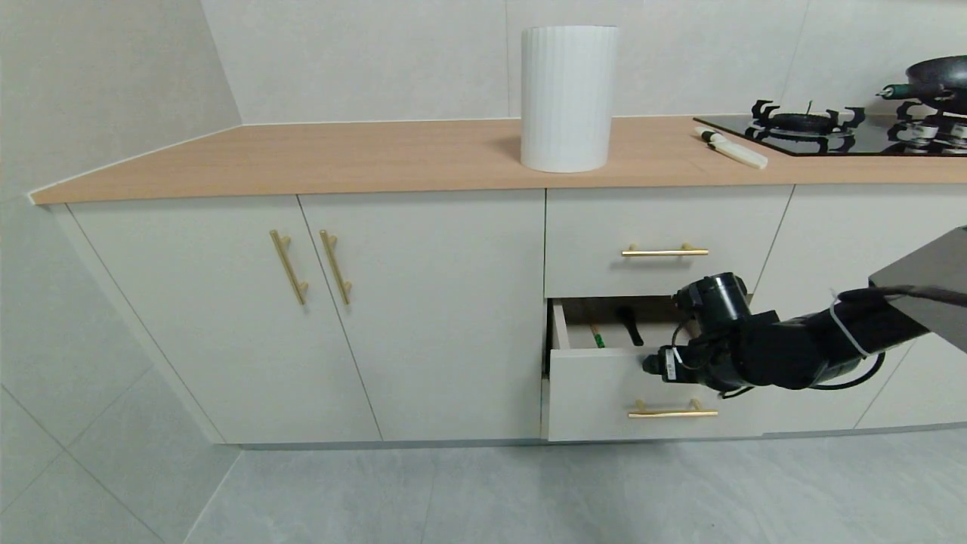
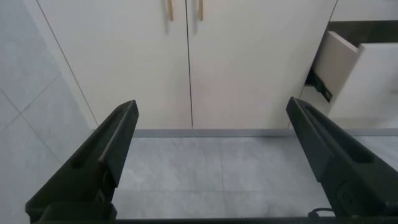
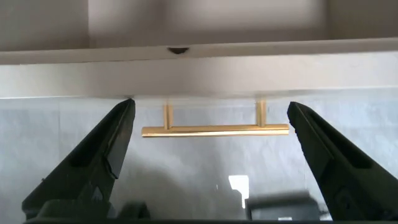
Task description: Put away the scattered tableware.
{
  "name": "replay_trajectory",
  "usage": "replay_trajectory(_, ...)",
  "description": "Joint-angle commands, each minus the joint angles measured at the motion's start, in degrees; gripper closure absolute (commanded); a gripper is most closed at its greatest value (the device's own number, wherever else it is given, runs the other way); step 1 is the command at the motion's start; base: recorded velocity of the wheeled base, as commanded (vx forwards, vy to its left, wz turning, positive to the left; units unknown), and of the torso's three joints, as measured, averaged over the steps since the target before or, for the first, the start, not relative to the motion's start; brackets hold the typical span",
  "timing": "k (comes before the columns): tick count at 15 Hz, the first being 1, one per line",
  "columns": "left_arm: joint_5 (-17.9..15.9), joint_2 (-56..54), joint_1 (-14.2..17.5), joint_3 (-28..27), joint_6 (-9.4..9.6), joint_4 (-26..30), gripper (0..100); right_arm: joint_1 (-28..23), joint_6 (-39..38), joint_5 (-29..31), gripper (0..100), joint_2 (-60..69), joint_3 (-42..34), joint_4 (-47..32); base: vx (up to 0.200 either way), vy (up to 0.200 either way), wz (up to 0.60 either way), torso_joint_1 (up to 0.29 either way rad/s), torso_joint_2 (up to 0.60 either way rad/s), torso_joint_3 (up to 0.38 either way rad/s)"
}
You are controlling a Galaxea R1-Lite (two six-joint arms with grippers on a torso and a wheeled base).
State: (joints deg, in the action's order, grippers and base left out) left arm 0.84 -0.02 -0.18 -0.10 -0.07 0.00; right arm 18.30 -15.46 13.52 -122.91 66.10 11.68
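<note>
Left end effector spread wide above grey floor, cabinet doors ahead, pulled-out drawer beside them

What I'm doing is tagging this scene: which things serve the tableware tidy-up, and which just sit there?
Job: open lower drawer, utensils inside it, white knife on the counter, right pincer.
Idle: white ribbed canister, gas hob, pan.

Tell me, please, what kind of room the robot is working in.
Most likely a kitchen: a wooden countertop over cabinets, a gas hob with a pan on it, and an open drawer holding utensils.
</note>
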Motion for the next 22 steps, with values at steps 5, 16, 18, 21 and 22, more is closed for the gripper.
replay_trajectory(5, 0.04, 0.02, 0.01, 0.01, -0.01, 0.0, 0, -1.6, 0.08, 0.1, 0, -7.52, 10.1, 0.01, 0.0, 0.0, 0.0, 0.0, 0.0, 0.0)
replay_trajectory(16, 0.04, 0.02, 0.01, 0.01, -0.01, 0.0, 0, -3.8, 0.34, 0.1, 0, -15.52, 25.22, 0.1, 0.0, 0.0, 0.0, 0.0, 0.0, 0.0)
replay_trajectory(18, 0.04, 0.02, 0.01, 0.01, -0.01, 0.0, 0, -4.06, 0.25, 0.1, 0, -16.66, 27.33, 0.1, 0.0, 0.0, 0.0, 0.0, 0.0, 0.0)
replay_trajectory(21, 0.04, 0.02, 0.01, 0.01, -0.01, 0.0, 0, -4.24, 0.25, 2.39, 0, -19.74, 30.67, 1.51, 0.0, 0.0, 0.0, 0.0, 0.0, 0.0)
replay_trajectory(22, 0.04, 0.02, 0.01, 0.01, -0.1, 0.0, 0, -4.24, 0.25, 2.83, 0, -20.18, 31.02, 2.21, 0.0, 0.0, 0.0, 0.0, 0.0, 0.0)
